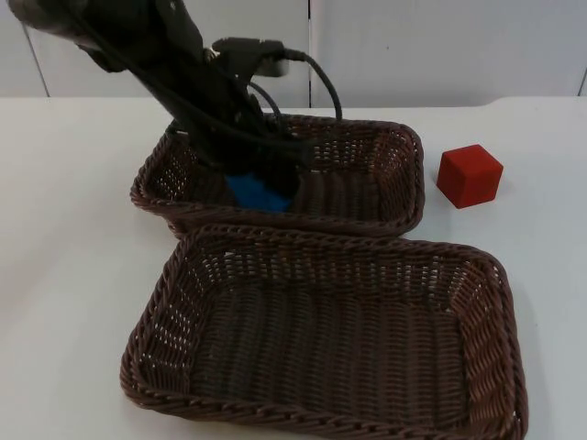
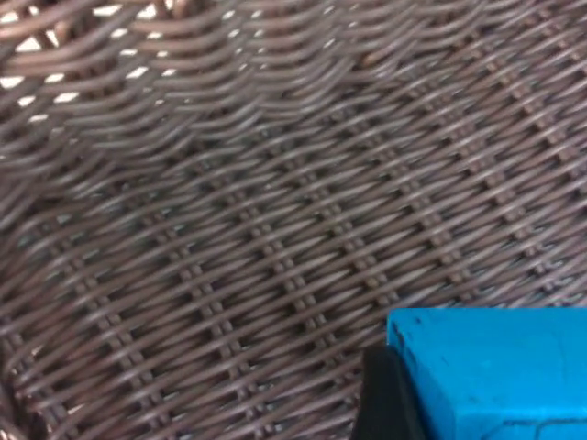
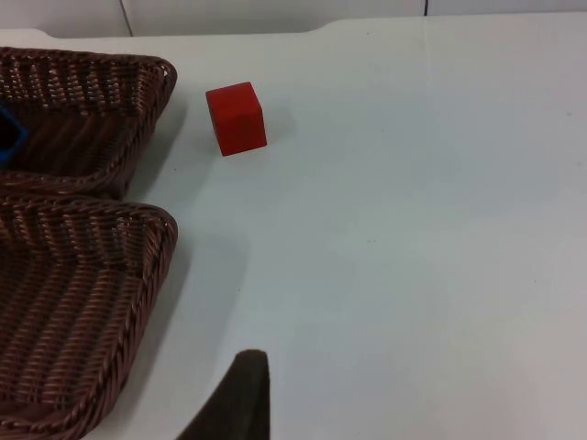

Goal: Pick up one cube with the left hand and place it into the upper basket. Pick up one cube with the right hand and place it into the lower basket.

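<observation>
A blue cube sits low inside the upper wicker basket, at its left half. My left gripper reaches down into that basket and is shut on the cube. In the left wrist view the blue cube lies against a black fingertip, just over the woven floor. A red cube rests on the white table to the right of the upper basket; it is also the red cube in the right wrist view. My right arm waits off to the right, with one fingertip over bare table.
The lower basket stands right in front of the upper one, their rims touching. The grey partition wall closes the table at the back. White table stretches to the right of both baskets.
</observation>
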